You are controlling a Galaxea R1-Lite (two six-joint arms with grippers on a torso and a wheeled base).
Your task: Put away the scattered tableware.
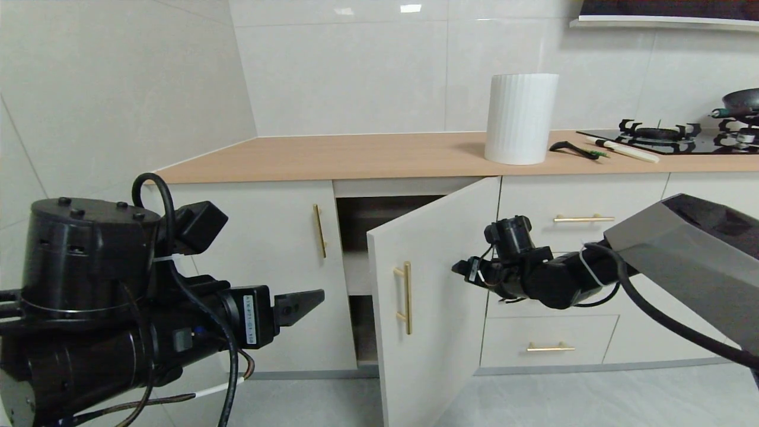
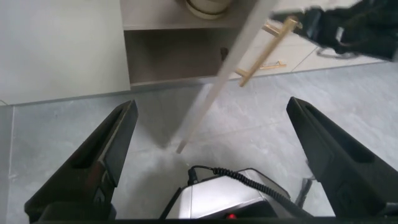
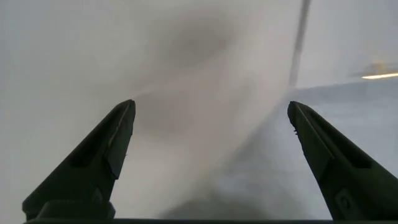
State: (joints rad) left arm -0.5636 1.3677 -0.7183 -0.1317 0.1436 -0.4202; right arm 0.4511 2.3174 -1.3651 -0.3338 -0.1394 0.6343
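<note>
On the wooden counter (image 1: 367,155) lie a black utensil (image 1: 574,148) and a long white-handled utensil (image 1: 625,150), right of a tall white ribbed container (image 1: 522,118). Below, a cabinet door (image 1: 433,308) with a gold handle (image 1: 405,296) stands open. My right gripper (image 1: 465,268) hovers close to the door's outer face, right of the handle; its fingers are open in the right wrist view (image 3: 210,104) against the white panel. My left gripper (image 1: 308,299) is low at the left, open (image 2: 210,106), over the floor before the cabinet. A pale bowl (image 2: 208,6) sits on the cabinet shelf.
A gas stove (image 1: 664,139) with a dark pan (image 1: 741,101) is at the counter's right end. Closed drawers with gold handles (image 1: 584,219) sit right of the open door, a closed door (image 1: 267,267) left of it. Grey floor (image 2: 249,143) lies below.
</note>
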